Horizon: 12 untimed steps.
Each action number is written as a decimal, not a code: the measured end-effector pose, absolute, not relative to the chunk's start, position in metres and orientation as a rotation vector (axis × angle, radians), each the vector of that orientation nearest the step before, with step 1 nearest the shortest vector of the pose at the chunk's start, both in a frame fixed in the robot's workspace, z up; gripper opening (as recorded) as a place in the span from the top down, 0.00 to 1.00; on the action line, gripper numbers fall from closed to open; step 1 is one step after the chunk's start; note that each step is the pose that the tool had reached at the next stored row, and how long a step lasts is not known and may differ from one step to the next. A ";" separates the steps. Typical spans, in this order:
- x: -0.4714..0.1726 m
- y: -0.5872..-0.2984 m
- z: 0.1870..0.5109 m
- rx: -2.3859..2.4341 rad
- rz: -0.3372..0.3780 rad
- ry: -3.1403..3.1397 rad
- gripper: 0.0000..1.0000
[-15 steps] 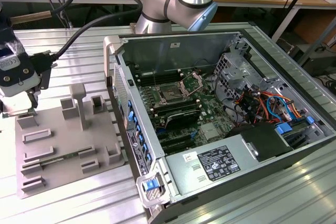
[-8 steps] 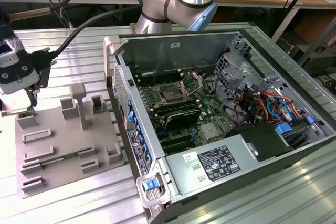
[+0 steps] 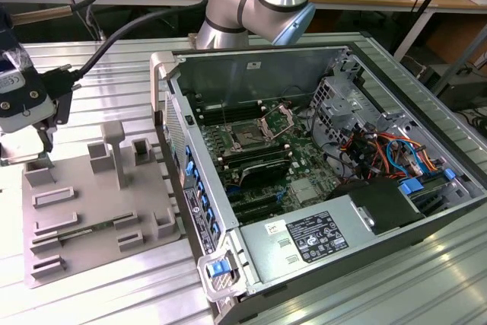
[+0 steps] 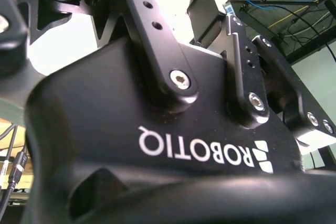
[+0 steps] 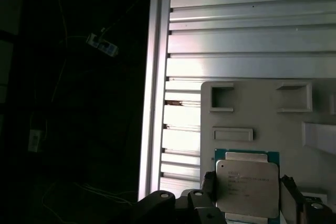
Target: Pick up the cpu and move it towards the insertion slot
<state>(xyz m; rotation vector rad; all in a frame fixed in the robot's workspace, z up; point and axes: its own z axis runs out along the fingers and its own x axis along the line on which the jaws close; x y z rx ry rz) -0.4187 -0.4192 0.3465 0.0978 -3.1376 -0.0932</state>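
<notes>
In the first wrist view the cpu — a small flat square chip with a silvery metal top and a green rim — is seen between the two dark fingers of the black gripper. The gripper is closed to the width of the chip. One finger is set against each of two opposite edges and no gap is seen, so the chip is judged to be held. Behind it lies the pale grey plastic tray with raised rectangular frames, on the ribbed aluminium tabletop. The chip is clear of the tray.

In the exterior view the gripper is found at the tray's far corner, on the exterior view's left. It is well apart from the insertion slot, a dark square socket in a shiny metal frame on the green board inside the open grey computer case.

For this step to be done well, the chip should be kept level and gripped only by its edges, with moderate force, since the thin green rim is probably fragile. Enough height is needed for the side wall of the case — it stands between tray and socket — to be passed without contact.
</notes>
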 end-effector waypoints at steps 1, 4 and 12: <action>-0.419 -0.419 0.347 0.098 -0.093 -3.138 0.45; -0.419 -0.419 0.349 0.098 -0.093 -3.138 0.45; -0.419 -0.419 0.352 0.098 -0.093 -3.138 0.45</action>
